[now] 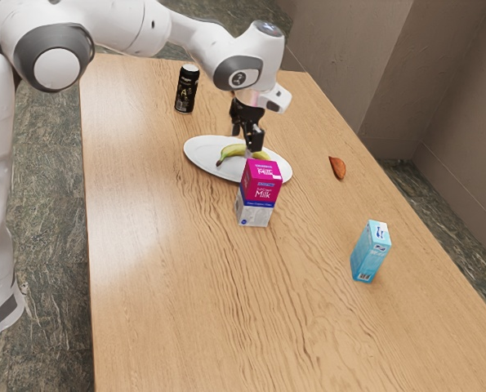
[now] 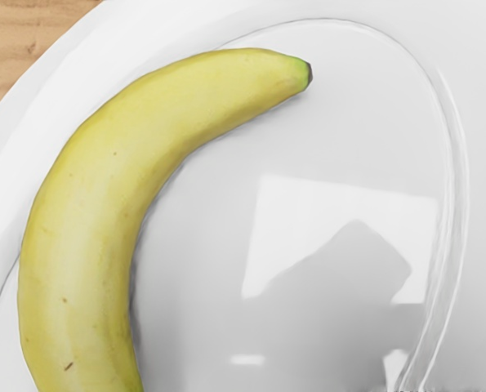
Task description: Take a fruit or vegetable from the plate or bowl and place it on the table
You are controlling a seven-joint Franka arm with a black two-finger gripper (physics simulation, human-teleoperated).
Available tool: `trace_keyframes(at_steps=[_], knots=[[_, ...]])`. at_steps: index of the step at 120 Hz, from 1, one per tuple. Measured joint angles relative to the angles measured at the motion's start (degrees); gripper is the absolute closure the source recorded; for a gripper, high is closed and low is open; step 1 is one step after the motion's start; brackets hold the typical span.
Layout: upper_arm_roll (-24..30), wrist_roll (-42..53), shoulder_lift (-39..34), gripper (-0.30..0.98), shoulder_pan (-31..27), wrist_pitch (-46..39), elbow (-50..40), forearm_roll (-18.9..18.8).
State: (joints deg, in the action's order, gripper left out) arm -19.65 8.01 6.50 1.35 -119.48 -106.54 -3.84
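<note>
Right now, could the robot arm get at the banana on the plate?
Probably yes: the gripper hangs above the plate, and nothing lies on the banana. The pink milk carton stands beside the plate.

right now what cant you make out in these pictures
One end of the banana: wrist view, cut off by the lower edge.
Middle of the banana: exterior view, hidden by the claw.
Part of the rim of the white plate: exterior view, hidden by the milk carton.
Small print on the black can: exterior view, too small.
What the reddish-brown item is: exterior view, too small.
</note>
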Motion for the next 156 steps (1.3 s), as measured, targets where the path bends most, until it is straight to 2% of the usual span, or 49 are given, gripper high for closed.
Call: trace_keyframes(at_steps=[42, 81, 115, 131, 144, 156], knots=[[-0.1, 12.8, 1.7, 0.03, -2.6, -0.7, -0.1, 0.0], [-0.1, 20.6, 1.3, 0.03, -3.1, -0.2, -0.2, -0.2], [-0.1, 24.6, 3.9, 0.03, -3.5, 2.9, 2.9, -0.1], [-0.1, 26.0, 6.4, 0.03, -5.3, 3.3, 5.5, 0.9], [1.1, 27.4, 7.2, 0.03, -9.1, 3.5, 6.2, 2.3], [2.7, 28.6, 8.4, 0.03, -9.5, 3.6, 11.7, 3.1]])
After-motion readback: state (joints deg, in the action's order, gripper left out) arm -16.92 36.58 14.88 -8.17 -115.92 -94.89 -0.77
